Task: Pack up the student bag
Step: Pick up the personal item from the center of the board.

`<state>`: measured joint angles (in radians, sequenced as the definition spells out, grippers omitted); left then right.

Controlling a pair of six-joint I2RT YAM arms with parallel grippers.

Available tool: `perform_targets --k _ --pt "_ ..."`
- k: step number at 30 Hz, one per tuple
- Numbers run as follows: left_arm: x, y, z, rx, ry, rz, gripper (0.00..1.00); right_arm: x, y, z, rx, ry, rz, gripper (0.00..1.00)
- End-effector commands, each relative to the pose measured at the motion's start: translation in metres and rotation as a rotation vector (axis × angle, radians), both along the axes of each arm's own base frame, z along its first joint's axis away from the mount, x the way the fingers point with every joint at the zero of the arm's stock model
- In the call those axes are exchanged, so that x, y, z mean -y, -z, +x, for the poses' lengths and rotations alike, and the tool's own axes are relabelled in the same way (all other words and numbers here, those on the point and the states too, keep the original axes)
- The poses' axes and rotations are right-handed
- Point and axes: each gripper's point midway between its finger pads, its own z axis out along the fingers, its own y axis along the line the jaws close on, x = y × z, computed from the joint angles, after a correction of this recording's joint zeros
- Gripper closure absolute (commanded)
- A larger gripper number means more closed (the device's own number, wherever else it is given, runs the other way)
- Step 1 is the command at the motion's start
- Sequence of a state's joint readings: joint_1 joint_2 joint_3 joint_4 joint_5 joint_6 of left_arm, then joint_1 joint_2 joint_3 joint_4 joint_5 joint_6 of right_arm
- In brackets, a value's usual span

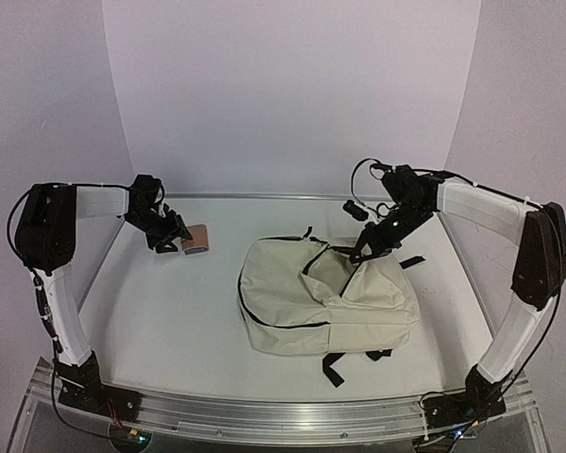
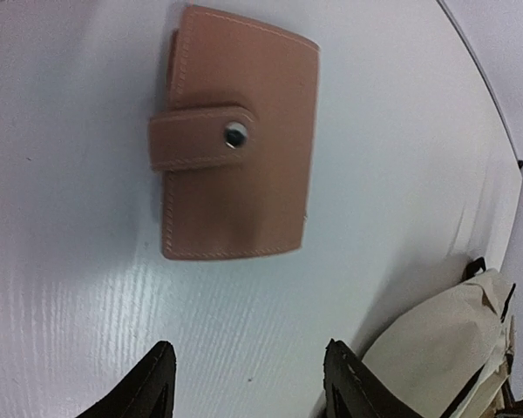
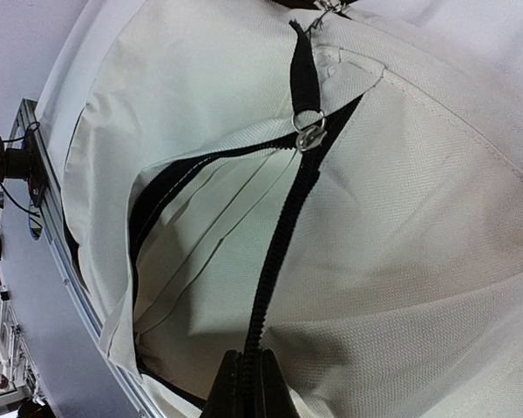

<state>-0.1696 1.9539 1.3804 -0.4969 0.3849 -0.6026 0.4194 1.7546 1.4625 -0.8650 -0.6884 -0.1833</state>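
Packing looks barely begun. The bag [image 1: 330, 307] lies flat on the table [image 1: 160, 321], a little toward 3 o'clock from the table's middle in the overhead view, with its straps trailing out at 6 o'clock. Nothing can be seen going into it yet.

The right gripper [image 1: 366, 250] sits at the bag's 12 o'clock edge. In its own wrist view the right gripper [image 3: 244, 387] is pinched tight on the fabric beside the black zipper [image 3: 279, 244] and lifts that edge. The zipper is partly undone: below the metal pull [image 3: 309, 135] a dark gap opens toward 8 o'clock and shows pale lining inside. So the opening step seems done, or nearly so, and the mouth is held up ready.

The only loose item in view is a small tan wallet [image 1: 198, 238] with a snap tab, lying on the table at about 10 o'clock from the bag and well apart from it. The left gripper [image 1: 173, 236] hovers just beside it at the wallet's 9 o'clock. In the left wrist view its fingers [image 2: 157, 387] stand apart with nothing between them, and the wallet [image 2: 235, 139] lies untouched ahead of them at 12 o'clock.

What is left, by my reading: grasp the wallet, carry it over, drop it through the gap, then close the zipper.
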Motion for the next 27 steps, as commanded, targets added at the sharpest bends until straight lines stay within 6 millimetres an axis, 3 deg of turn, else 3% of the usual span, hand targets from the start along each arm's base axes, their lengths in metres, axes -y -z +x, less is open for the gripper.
perform_targets --k 1,7,14,18,21,25,27 --pt "-0.005 0.012 0.018 0.025 0.004 -0.071 0.46 0.0 -0.015 0.016 0.068 0.003 0.013 1.0" --pt "-0.008 0.041 0.027 0.007 0.031 -0.097 0.52 0.001 -0.018 0.019 0.08 0.008 0.0 1.0" --pt "0.003 0.053 0.043 0.035 0.065 -0.149 0.62 0.007 -0.018 0.016 0.086 0.008 -0.03 1.0" --pt "0.003 0.055 0.047 0.035 0.059 -0.156 0.82 0.008 -0.017 0.016 0.085 0.01 -0.036 1.0" --pt "0.001 0.045 0.048 0.048 0.049 -0.142 0.99 0.008 -0.019 0.016 0.088 0.012 -0.035 1.0" --pt "-0.001 0.018 0.049 0.086 0.053 -0.129 1.0 0.007 -0.022 0.017 0.092 0.01 -0.028 1.0" --pt "0.002 -0.005 0.047 0.128 0.063 -0.152 1.0 0.006 -0.023 0.017 0.09 0.01 -0.026 1.0"
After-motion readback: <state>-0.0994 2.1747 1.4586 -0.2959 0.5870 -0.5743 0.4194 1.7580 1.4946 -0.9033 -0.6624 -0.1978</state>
